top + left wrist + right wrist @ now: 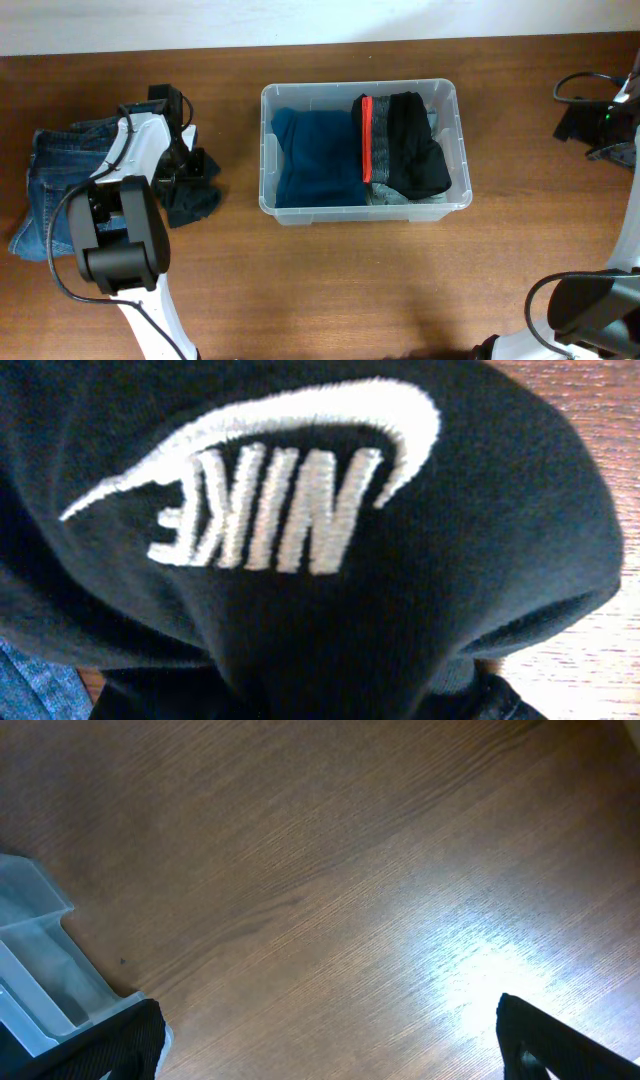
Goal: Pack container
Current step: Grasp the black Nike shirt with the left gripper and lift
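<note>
The container (pixel 266 150) is sitting at the middle of the table (pixel 350 290), already holding a blue garment (pixel 315 155) on its left side and a black one with a red band (pixel 410 145) on its right. The left gripper (pixel 186 172) is reaching down over a black Nike garment (pixel 320 610) lying on the table between the container and a heap of jeans (pixel 50 190). The cloth is filling the whole left wrist view, and those jaws are pinching it. The right gripper (pixel 328 1015) is hanging over bare table near a corner of the container, jaws spread and holding nothing. The risk, as I judge it, is lying in the soft cloth. A shallow pinch could be catching only one layer, letting the garment unfold in the air, trail over the rim, or push the light container sideways.
</note>
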Controlling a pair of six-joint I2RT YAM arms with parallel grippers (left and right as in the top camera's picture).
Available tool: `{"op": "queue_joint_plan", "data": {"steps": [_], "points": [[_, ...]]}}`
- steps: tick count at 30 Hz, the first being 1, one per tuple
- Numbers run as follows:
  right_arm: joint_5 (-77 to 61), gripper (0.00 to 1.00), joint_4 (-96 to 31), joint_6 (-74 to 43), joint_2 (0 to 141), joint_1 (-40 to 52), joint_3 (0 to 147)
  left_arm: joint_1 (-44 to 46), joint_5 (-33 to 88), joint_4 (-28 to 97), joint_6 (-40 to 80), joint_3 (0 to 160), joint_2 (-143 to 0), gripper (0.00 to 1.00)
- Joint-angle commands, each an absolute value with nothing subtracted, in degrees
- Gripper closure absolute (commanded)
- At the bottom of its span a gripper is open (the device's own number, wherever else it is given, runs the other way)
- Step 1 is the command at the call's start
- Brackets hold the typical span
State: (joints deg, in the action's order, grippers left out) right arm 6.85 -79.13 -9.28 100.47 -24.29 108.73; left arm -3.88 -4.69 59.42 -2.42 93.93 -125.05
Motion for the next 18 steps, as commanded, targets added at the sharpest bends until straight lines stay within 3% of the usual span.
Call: {"op": "queue_joint_plan", "data": {"steps": [1, 10, 18], "points": [[7.57, 0.01, -79.11, -9.96, 100.66, -24.45, 108.66, -3.33, 0.01, 62.19, -2.63, 94.56, -130.37, 1.0], [7.57, 0.02, -79.11, -9.96, 100.66, -24.45, 108.66, -2.48, 0.3, 79.02, 0.91, 115.66, -130.37, 1.0], [7.57, 0.02, -79.11, -9.96, 100.66, -24.45, 108.66, 3.42, 1.21, 91.96, 5.21, 141.34, -130.37, 0.99]]}}
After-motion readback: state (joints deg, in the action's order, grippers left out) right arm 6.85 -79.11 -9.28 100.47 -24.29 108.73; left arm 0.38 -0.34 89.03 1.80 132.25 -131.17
